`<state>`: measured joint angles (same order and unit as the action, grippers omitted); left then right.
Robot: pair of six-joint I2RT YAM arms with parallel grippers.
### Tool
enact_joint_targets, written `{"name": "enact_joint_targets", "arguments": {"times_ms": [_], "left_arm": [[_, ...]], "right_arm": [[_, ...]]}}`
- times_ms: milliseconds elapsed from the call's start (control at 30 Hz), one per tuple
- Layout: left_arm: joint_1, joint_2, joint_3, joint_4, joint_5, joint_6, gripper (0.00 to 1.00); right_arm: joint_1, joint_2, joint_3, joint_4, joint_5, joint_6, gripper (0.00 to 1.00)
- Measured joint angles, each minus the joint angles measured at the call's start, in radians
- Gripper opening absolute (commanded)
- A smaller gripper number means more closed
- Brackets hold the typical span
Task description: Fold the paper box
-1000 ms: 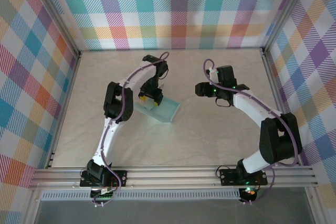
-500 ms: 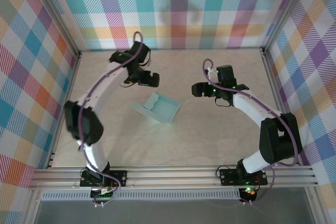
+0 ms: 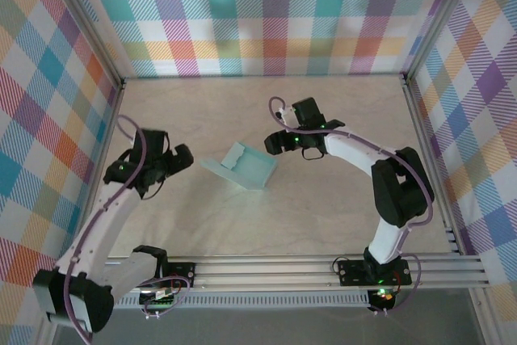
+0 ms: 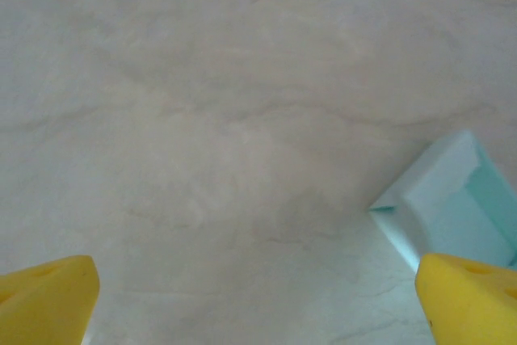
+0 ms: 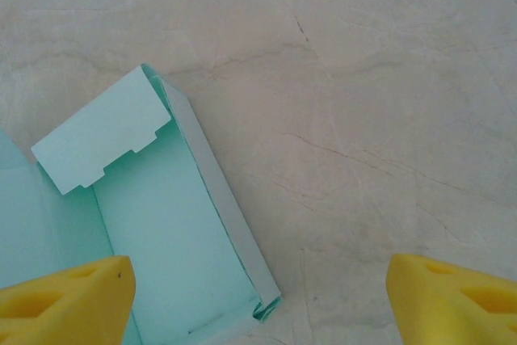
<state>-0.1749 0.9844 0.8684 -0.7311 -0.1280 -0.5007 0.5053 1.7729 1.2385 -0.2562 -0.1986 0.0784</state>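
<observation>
The paper box lies mid-table, a pale mint card partly folded, with raised side walls and a notched flap standing at one end. My left gripper hovers to its left, open and empty. In the left wrist view that open gripper has bare table between its yellow fingertips, and a corner of the paper box shows at the right. My right gripper hangs just right of the box, open. In the right wrist view this gripper straddles the box's long wall, touching nothing.
The marbled table is bounded by aluminium rails at the near edge and plaid walls on the other three sides. Both arm bases are bolted to the near rail.
The left gripper rose off the box, swung to the back, then moved to the box's left. The right gripper moved left, close to the box. The box stayed put.
</observation>
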Motion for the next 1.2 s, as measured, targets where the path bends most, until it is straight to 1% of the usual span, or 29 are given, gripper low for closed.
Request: {"name": "enact_joint_targets", "arguments": {"times_ms": [33, 100, 133, 167, 267, 367, 467, 567, 700, 800, 933, 1100, 1200], "left_arm": [[0.005, -0.016, -0.036, 0.0, 0.007, -0.013, 1.0], [0.008, -0.024, -0.102, 0.014, 0.037, -0.037, 0.96], [0.008, -0.021, -0.137, 0.029, 0.058, -0.054, 0.91], [0.008, -0.016, -0.176, 0.046, 0.087, -0.068, 0.84], [0.007, 0.018, -0.261, 0.114, 0.174, -0.116, 0.75], [-0.017, 0.094, -0.271, 0.189, 0.239, -0.146, 0.69], [-0.077, 0.215, -0.226, 0.257, 0.277, -0.158, 0.67], [-0.145, 0.355, -0.136, 0.307, 0.295, -0.156, 0.66], [-0.181, 0.533, 0.015, 0.344, 0.293, -0.119, 0.65], [-0.185, 0.679, 0.169, 0.349, 0.297, -0.085, 0.65], [-0.196, 0.864, 0.399, 0.343, 0.322, -0.049, 0.67], [-0.238, 1.077, 0.685, 0.308, 0.377, -0.022, 0.67], [-0.272, 1.219, 0.881, 0.266, 0.412, -0.009, 0.7]], "right_arm": [[-0.001, 0.006, 0.003, 0.0, 0.0, 0.007, 0.8], [-0.002, 0.015, 0.007, 0.0, 0.0, 0.018, 0.8], [-0.002, 0.016, 0.007, -0.001, 0.0, 0.023, 0.8], [-0.002, 0.016, 0.007, -0.002, 0.0, 0.027, 0.8], [-0.002, 0.016, 0.007, -0.003, 0.001, 0.041, 0.8], [-0.002, 0.016, 0.005, -0.003, 0.008, 0.045, 0.8], [-0.002, 0.005, -0.012, -0.003, 0.02, 0.046, 0.81], [-0.002, -0.025, -0.05, -0.003, 0.042, 0.049, 0.8], [-0.01, -0.098, -0.12, 0.009, 0.08, 0.057, 0.79], [-0.027, -0.171, -0.186, 0.034, 0.105, 0.072, 0.79], [-0.09, -0.283, -0.286, 0.065, 0.123, 0.107, 0.79], [-0.161, -0.385, -0.387, 0.097, 0.153, 0.144, 0.78], [-0.195, -0.426, -0.441, 0.105, 0.173, 0.165, 0.78]]}}
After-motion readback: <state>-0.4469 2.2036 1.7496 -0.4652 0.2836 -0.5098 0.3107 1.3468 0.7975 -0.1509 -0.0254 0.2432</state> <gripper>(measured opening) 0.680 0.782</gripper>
